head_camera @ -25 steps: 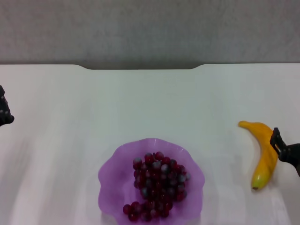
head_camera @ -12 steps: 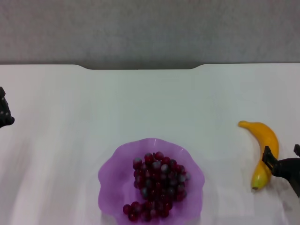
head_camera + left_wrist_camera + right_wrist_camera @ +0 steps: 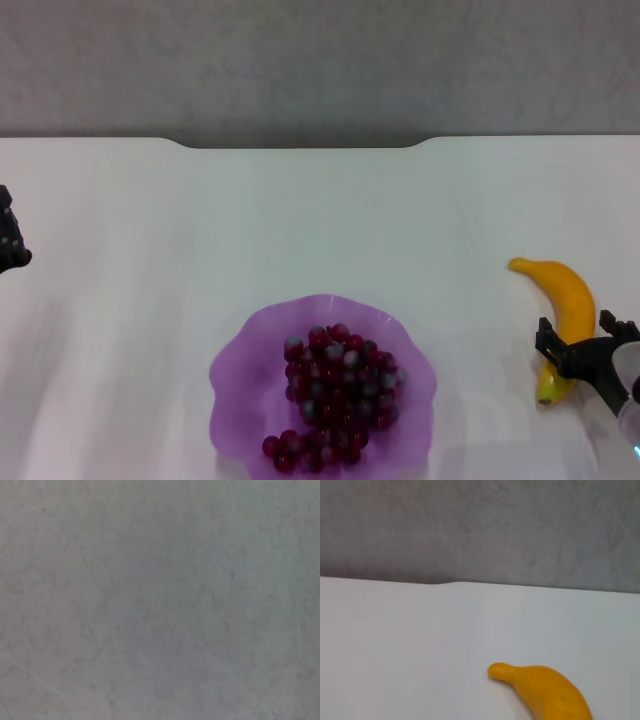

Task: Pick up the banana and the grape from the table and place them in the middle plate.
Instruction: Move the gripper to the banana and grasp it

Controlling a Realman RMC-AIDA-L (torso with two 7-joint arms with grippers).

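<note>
The grape (image 3: 335, 395), a bunch of dark red-purple berries, lies in the purple scalloped middle plate (image 3: 245, 365) at the near middle of the white table (image 3: 320, 220). The banana (image 3: 568, 310) lies on the table at the right, its dark tip toward me; it also shows in the right wrist view (image 3: 545, 690). My right gripper (image 3: 580, 345) is open, its two fingers standing on either side of the banana's near end. My left gripper (image 3: 8, 245) is at the far left edge, away from everything.
The table's far edge has a notch (image 3: 300, 145), with a grey wall behind it. The left wrist view shows only a grey surface.
My right gripper has moved down and to the left, from the banana's right side to over it, and now straddles it. The banana, grape and left arm have not moved.
</note>
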